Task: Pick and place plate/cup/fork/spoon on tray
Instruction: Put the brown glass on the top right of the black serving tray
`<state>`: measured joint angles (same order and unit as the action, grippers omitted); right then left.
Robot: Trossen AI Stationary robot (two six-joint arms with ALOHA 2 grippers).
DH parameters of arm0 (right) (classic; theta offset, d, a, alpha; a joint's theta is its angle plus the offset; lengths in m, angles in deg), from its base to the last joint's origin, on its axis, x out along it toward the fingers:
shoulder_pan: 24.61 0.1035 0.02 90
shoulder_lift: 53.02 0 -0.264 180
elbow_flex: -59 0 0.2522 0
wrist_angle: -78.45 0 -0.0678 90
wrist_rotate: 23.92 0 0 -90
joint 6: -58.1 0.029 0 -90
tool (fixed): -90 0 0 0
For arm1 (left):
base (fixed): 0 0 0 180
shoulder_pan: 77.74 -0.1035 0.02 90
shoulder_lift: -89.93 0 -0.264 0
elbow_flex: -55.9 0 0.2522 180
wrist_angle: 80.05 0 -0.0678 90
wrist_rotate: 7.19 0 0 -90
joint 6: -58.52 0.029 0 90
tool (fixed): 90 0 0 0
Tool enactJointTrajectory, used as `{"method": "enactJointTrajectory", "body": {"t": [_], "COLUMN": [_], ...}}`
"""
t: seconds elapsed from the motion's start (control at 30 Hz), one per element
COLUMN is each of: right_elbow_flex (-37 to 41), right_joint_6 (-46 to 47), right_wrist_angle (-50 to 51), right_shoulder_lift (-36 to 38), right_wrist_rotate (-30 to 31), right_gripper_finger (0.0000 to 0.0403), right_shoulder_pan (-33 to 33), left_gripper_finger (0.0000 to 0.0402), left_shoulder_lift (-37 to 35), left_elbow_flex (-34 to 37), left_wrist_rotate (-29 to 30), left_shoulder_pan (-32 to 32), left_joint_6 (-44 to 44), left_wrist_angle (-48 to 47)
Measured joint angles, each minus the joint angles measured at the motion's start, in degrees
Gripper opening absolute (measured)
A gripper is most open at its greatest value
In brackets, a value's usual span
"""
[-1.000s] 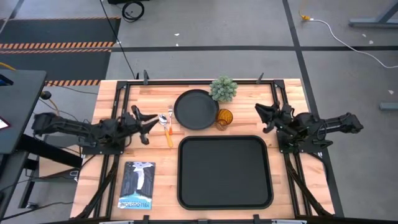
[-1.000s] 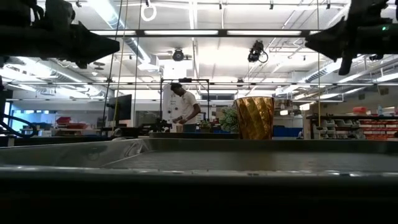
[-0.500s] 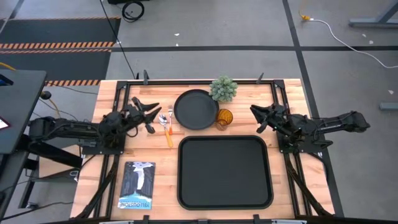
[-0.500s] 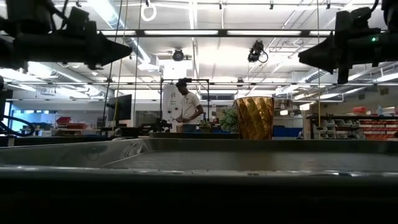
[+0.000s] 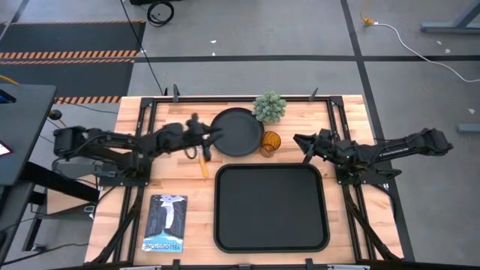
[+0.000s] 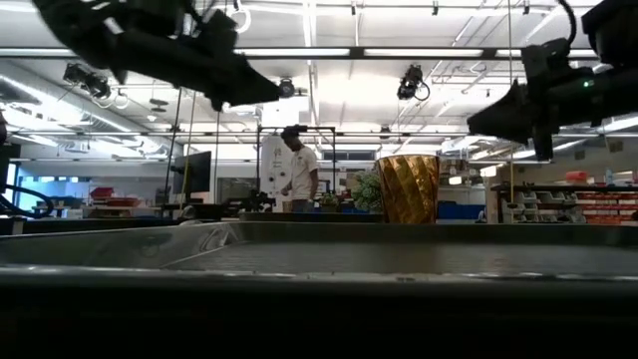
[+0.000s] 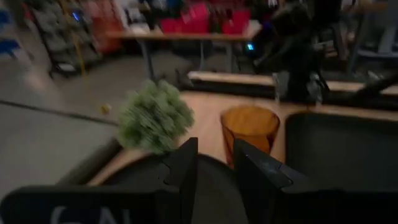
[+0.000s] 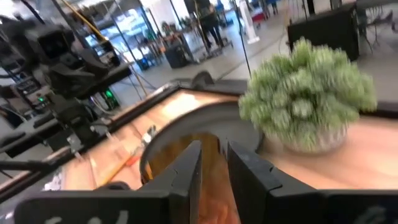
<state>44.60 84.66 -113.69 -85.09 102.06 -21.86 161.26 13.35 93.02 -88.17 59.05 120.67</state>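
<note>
The round black plate (image 5: 238, 132) lies flat on the table's far middle. The amber cup (image 5: 270, 142) stands upright beside the plate's right rim and shows in the low view (image 6: 408, 188). My left gripper (image 5: 215, 133) hovers over the plate's left rim, open by a narrow gap (image 7: 215, 163), empty. My right gripper (image 5: 298, 141) hovers just right of the cup, pointing at it, open by a narrow gap (image 8: 214, 163), empty. One orange handle (image 5: 204, 166) lies left of the plate; my left arm hides the rest of the fork and spoon. The black tray (image 5: 225, 225) lies at the near middle.
A small potted plant (image 5: 269, 107) stands at the far edge, right behind the plate and cup. A book (image 5: 165, 223) lies at the near left, beside the tray. A person (image 6: 297, 172) stands in the room far behind the table.
My left gripper has swung toward the table's right, passing over the fork and spoon to the plate's left rim, and is nearly level. My right gripper has gone toward the table's left, nearer the cup, and has come lower. No object has moved.
</note>
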Motion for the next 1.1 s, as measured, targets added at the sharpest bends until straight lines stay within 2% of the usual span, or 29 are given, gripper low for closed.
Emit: {"method": "enactJointTrajectory", "body": {"t": [0.23, 0.47, 0.8, 0.9, 1.1], "right_elbow_flex": [0.0, 0.0, 0.0, 0.0, -0.1], "right_joint_6": [4.7, 6.5, 4.4, 2.4, -0.1], "right_wrist_angle": [0.0, 0.2, 0.3, 0.0, 0.0], "right_shoulder_lift": [-4.8, -6.3, -6.3, -6.0, -3.7], "right_wrist_rotate": [-2.6, -4.6, -13.2, -15.3, -15.7], "right_gripper_finger": [0.0084, 0.0084, 0.0084, 0.0084, 0.0084], "right_shoulder_pan": [-0.1, -3.4, -9.0, -9.4, -9.4], "left_gripper_finger": [0.0112, 0.0127, 0.0152, 0.0153, 0.0153], "left_shoulder_lift": [9.9, 16.0, 21.9, 22.3, 22.6], "left_elbow_flex": [-7.8, -19.2, -33.1, -35.7, -38.9], "left_wrist_rotate": [-6.9, -13.0, -13.4, -13.4, -13.4], "left_shoulder_pan": [0.0, 0.0, 0.1, 0.1, 0.4], "left_joint_6": [-3.1, -3.6, 1.5, 3.3, 6.2], "left_wrist_angle": [-4.4, -20.3, -38.9, -41.3, -43.0]}}
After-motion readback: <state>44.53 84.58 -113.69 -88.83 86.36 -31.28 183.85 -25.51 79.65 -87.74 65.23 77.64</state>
